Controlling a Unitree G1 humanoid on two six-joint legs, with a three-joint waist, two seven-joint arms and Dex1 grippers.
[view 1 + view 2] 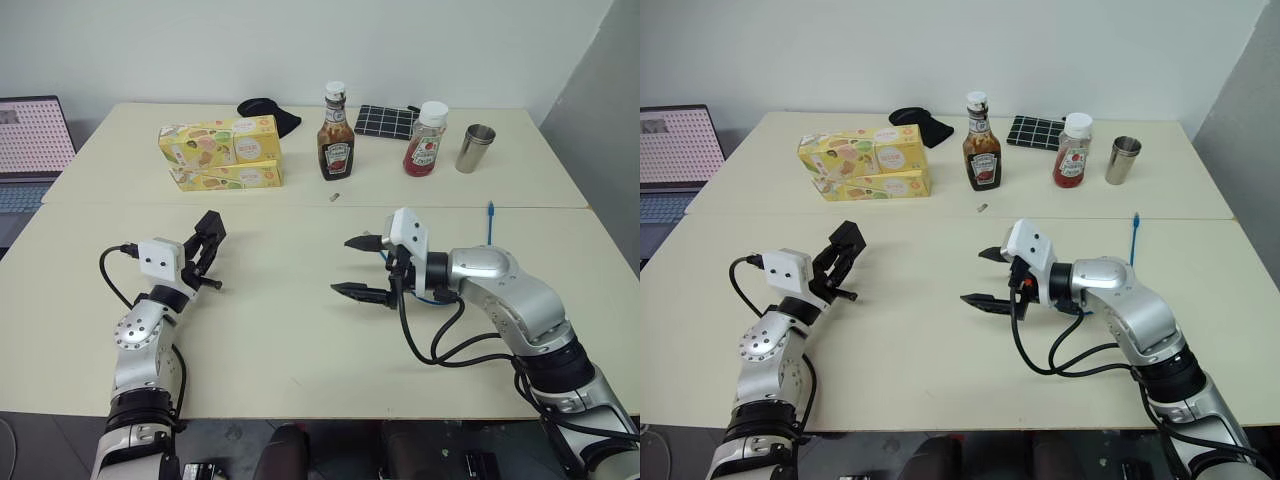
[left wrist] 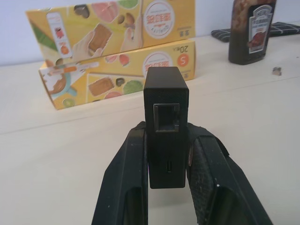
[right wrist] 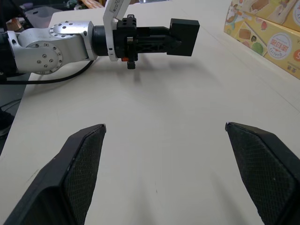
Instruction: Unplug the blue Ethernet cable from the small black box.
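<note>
Over the cream counter (image 1: 300, 330), the left claw (image 1: 205, 250) is gripping the black box (image 2: 165, 123), its port empty. The right claw (image 1: 365, 268) is gaping wide, holding nothing. The blue cable (image 1: 490, 222) is lying beside the right arm.

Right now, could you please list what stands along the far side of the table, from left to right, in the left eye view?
Yellow boxes → black cloth → brown sauce bottle → grid panel → red sauce bottle → metal cup.

Small black box (image 2: 166, 122): matt black plastic, smooth, metal-lined port; left gripper fingers (image 2: 129, 183): black, finely textured pads; blue Ethernet cable (image 1: 490, 222): smooth plastic sheath; table (image 1: 300, 340): matt cream, smooth; cup (image 1: 476, 148): brushed metal; boxes (image 1: 222, 150): glossy printed card.
</note>
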